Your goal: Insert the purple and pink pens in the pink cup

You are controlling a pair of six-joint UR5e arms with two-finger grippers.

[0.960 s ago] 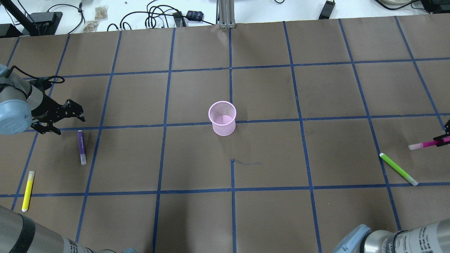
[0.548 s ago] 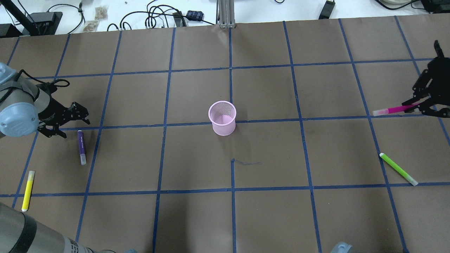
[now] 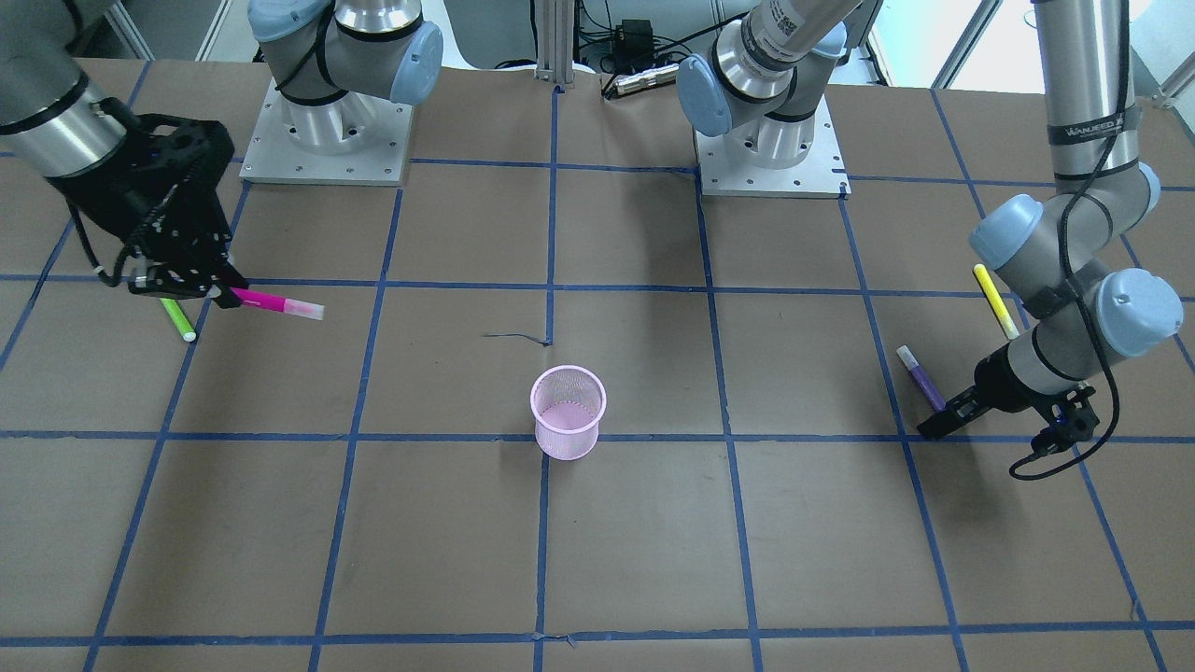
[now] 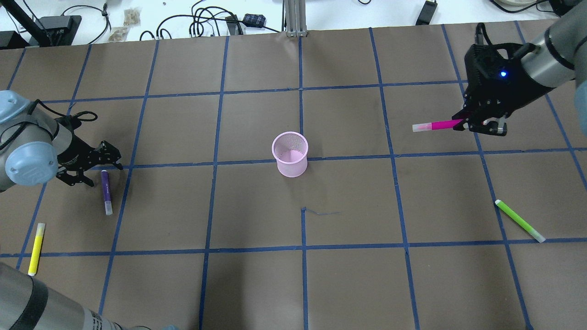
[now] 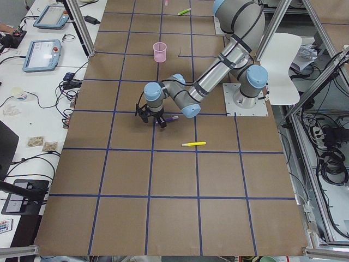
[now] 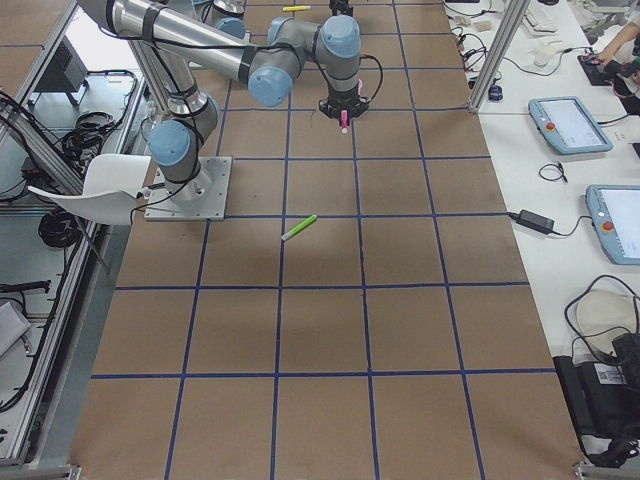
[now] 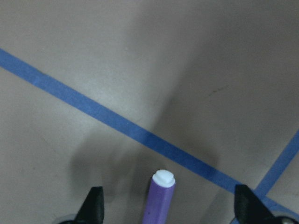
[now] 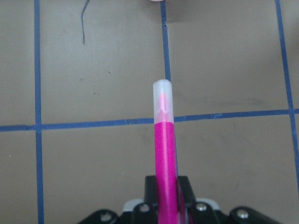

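The pink mesh cup (image 4: pixel 290 154) stands upright near the table's middle, also in the front view (image 3: pixel 568 412). The purple pen (image 4: pixel 106 191) lies flat at the left. My left gripper (image 4: pixel 103 173) is open and low over the pen's far end. The left wrist view shows the pen's tip (image 7: pixel 159 198) between the spread fingers. My right gripper (image 4: pixel 474 126) is shut on the pink pen (image 4: pixel 435 125) and holds it level above the table, far right of the cup. The pen's capped end (image 8: pixel 162 100) points towards the cup.
A yellow pen (image 4: pixel 36 249) lies near the front left and a green pen (image 4: pixel 519 220) at the front right. Cables and small devices (image 4: pixel 206 23) lie beyond the table's far edge. Blue tape lines grid the brown table.
My right gripper has carried the pink pen from the right edge farther away and leftwards, towards the cup. My left gripper has moved right, onto the purple pen's far end.
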